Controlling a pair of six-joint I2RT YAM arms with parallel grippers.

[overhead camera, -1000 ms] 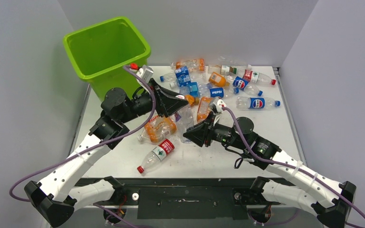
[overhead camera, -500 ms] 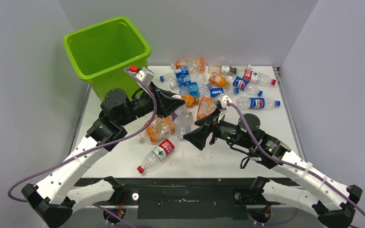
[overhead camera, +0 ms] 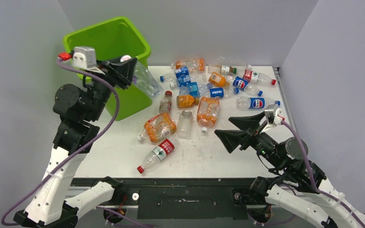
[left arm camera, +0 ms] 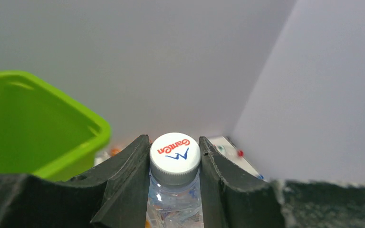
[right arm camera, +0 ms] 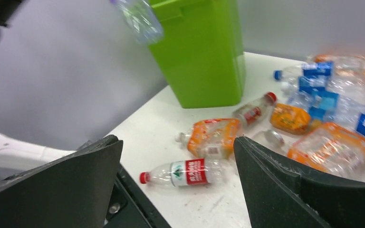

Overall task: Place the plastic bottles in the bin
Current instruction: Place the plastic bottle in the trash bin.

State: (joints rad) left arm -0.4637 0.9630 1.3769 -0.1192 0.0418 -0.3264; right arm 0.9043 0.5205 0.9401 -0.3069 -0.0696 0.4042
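The lime-green bin [overhead camera: 105,45] stands mouth up at the back left corner of the table [overhead camera: 123,159]; of its inside I can see only green walls, the floor being out of sight below the rim and behind the left arm. The left gripper [overhead camera: 128,66] is raised level with that rim and pinches a clear bottle [overhead camera: 148,81] by the neck, just under its white cap [left arm camera: 175,151], which has red lettering and a blue mark. The bottle's body slants down to the right past the bin's near right corner, and I cannot tell whether any of it is over the mouth. The left wrist view shows only cap and neck, the rest cut off at the bottom. The right gripper [overhead camera: 223,127] hangs over the front right of the table, fingers spread wide, holding nothing. The other bottles lie on the table: a heap [overhead camera: 204,76] of Pepsi and orange ones along the back, too jumbled to count, a Pepsi bottle [overhead camera: 256,102] close to the right edge, two crushed orange bottles [overhead camera: 159,126] with a label-less clear one [overhead camera: 184,124] between them, a small red-capped one [overhead camera: 165,101] near the bin's wall, and a red-labelled bottle [overhead camera: 156,155] nearest the front edge. The right wrist view is fairly sharp, some of its labels readable. Bare tabletop runs along the front right under the right gripper and at the front left before the bin
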